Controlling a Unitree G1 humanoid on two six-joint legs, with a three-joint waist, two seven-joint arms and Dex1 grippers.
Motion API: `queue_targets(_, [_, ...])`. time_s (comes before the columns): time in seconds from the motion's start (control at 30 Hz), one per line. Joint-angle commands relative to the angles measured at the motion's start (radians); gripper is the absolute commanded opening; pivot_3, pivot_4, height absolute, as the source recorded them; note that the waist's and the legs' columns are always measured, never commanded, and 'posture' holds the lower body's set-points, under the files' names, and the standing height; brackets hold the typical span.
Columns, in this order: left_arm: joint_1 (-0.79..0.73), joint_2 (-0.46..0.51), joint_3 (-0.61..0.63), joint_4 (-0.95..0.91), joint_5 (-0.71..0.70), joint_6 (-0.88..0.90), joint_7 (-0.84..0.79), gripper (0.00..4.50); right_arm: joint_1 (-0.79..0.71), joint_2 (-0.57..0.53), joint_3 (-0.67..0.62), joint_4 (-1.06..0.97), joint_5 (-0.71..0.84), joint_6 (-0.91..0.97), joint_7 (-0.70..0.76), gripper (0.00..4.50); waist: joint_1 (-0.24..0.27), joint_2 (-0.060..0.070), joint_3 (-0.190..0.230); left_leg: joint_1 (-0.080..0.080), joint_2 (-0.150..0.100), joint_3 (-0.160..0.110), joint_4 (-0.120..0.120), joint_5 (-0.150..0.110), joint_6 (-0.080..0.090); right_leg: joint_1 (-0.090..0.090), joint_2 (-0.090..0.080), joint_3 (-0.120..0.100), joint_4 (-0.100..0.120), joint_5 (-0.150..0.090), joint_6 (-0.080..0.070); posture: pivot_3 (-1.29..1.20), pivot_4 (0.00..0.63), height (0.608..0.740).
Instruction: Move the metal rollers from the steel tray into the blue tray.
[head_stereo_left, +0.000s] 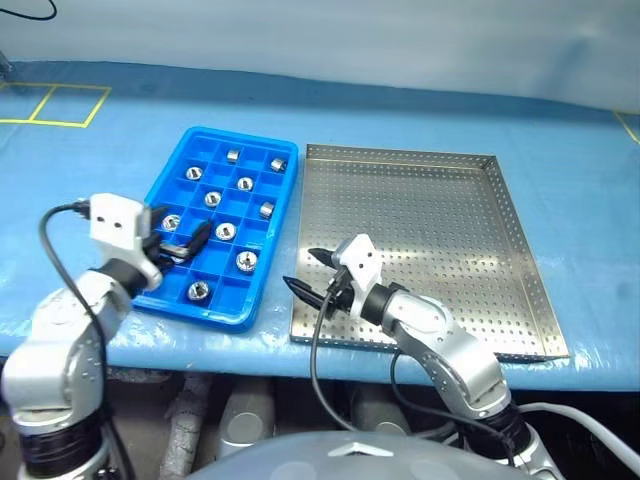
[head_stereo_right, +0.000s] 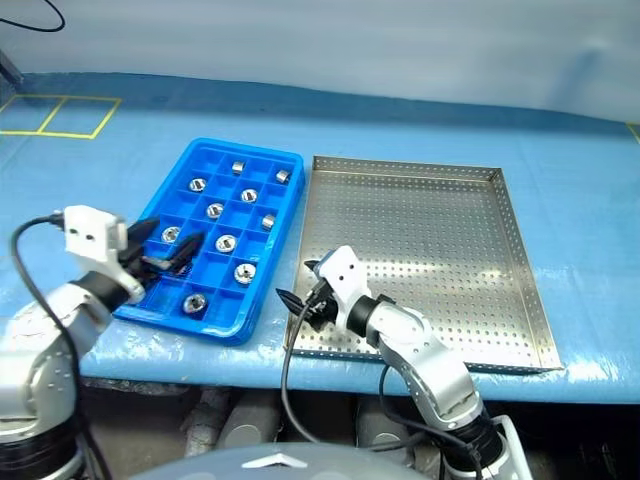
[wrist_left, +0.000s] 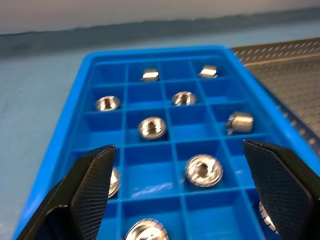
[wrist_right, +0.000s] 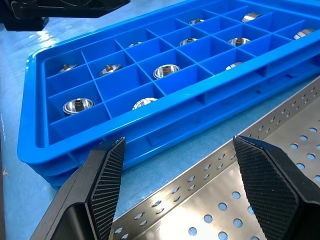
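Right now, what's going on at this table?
A humanoid robot is sorting metal rollers into the blue tray. About ten rollers sit in its compartments, and the steel tray looks empty. The left hand hovers open over the blue tray's near end, holding nothing. The right hand is open too, poised over the steel tray's near left corner.

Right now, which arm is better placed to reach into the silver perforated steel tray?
Right. Right gripper hangs open at that steel tray's near-left corner; left gripper is over the blue plastic tray.
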Motion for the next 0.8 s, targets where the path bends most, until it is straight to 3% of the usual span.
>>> queue_targets(0.03, [-0.01,-0.041,-0.138,-0.032,0.036,-0.106,0.007,4.47,0.011,0.007,-0.005,-0.046,0.005,-0.001,-0.01,3.65,-0.003,0.0,0.0,0.0,0.0,0.0,0.0,0.0,0.0,0.0,0.0,0.0,0.0,0.0,0.0,0.16,0.15,0.74])
queue_targets(0.2, [-0.023,-0.084,-0.285,0.016,0.087,-0.175,0.015,4.47,0.028,0.007,-0.011,-0.063,0.004,0.002,-0.029,3.65,-0.012,0.0,0.0,0.0,0.0,0.0,0.0,0.0,0.0,0.0,0.001,0.0,0.0,0.0,0.0,0.13,0.15,0.74])
queue_targets(0.47, [-0.075,-0.16,-0.348,0.096,0.122,-0.26,0.062,4.47,0.085,0.003,-0.057,-0.107,-0.008,0.004,-0.094,3.65,-0.022,0.0,0.0,0.0,0.0,0.0,0.001,0.0,0.0,0.0,0.001,0.0,0.0,0.0,0.001,0.08,0.15,0.74])
queue_targets(0.6, [-0.112,-0.211,-0.357,0.142,0.112,-0.241,0.089,4.47,0.146,-0.03,-0.139,-0.147,-0.003,0.029,-0.125,3.65,-0.026,0.0,0.0,0.0,-0.001,0.0,0.002,0.0,0.0,0.001,0.0,0.001,0.0,0.0,0.001,0.06,0.15,0.74])
queue_targets(0.8, [-0.137,-0.182,-0.392,0.178,0.118,-0.259,0.038,4.47,0.24,-0.105,-0.27,-0.214,-0.014,0.034,-0.143,3.65,-0.052,0.001,0.0,0.0,-0.001,0.0,0.003,0.0,0.001,0.001,0.001,0.001,0.0,0.001,0.002,-0.03,0.15,0.74])
